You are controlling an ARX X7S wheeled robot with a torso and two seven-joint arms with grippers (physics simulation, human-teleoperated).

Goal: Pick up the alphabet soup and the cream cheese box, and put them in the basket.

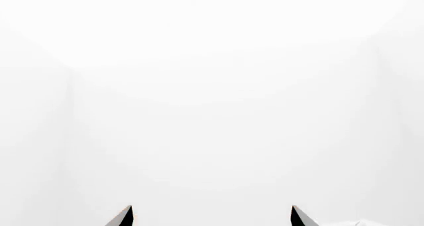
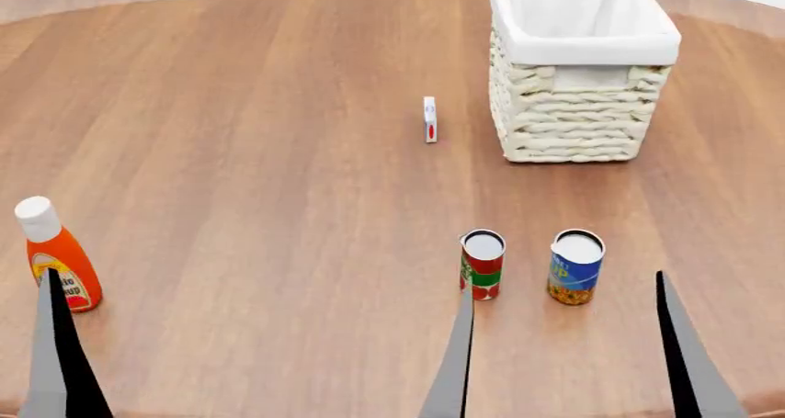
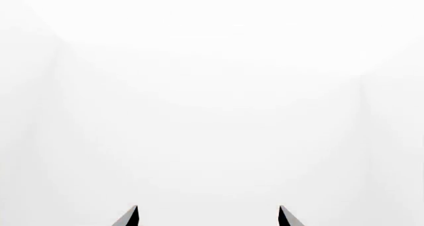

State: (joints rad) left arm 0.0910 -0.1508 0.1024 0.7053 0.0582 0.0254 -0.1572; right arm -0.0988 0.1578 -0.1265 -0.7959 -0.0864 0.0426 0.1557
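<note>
Alphabet soup [image 2: 575, 267] stands upright on the wooden bench [image 2: 245, 161], near the front edge and right of centre in the head view, silvery lid up. Just beside it, to its left and not touching, stands a red-and-green-labelled can [image 2: 483, 265], also upright.

Cream cheese box [image 2: 429, 119] stands on edge farther back on the bench, well apart from both cans. It is near the basket [image 2: 576, 115] on that basket's left, with a clear gap between them. The basket sits at the far right of the bench; its white cloth liner [image 2: 586, 43] folds over the rim.

An orange bottle with a white cap [image 2: 57, 257] stands upright at the front left of the bench, well apart from everything else.

Right end effector [image 2: 564, 354]: fingers spread apart, holding nothing, with tips low in the head view in front of the two cans. Right wrist view confirms the gap between its fingers [image 3: 131, 216].

Left end effector [image 1: 212, 216]: left wrist view shows the two fingertips [image 1: 123, 217] spread apart with nothing between them. Only one finger shows in the head view, close to the orange bottle.
</note>
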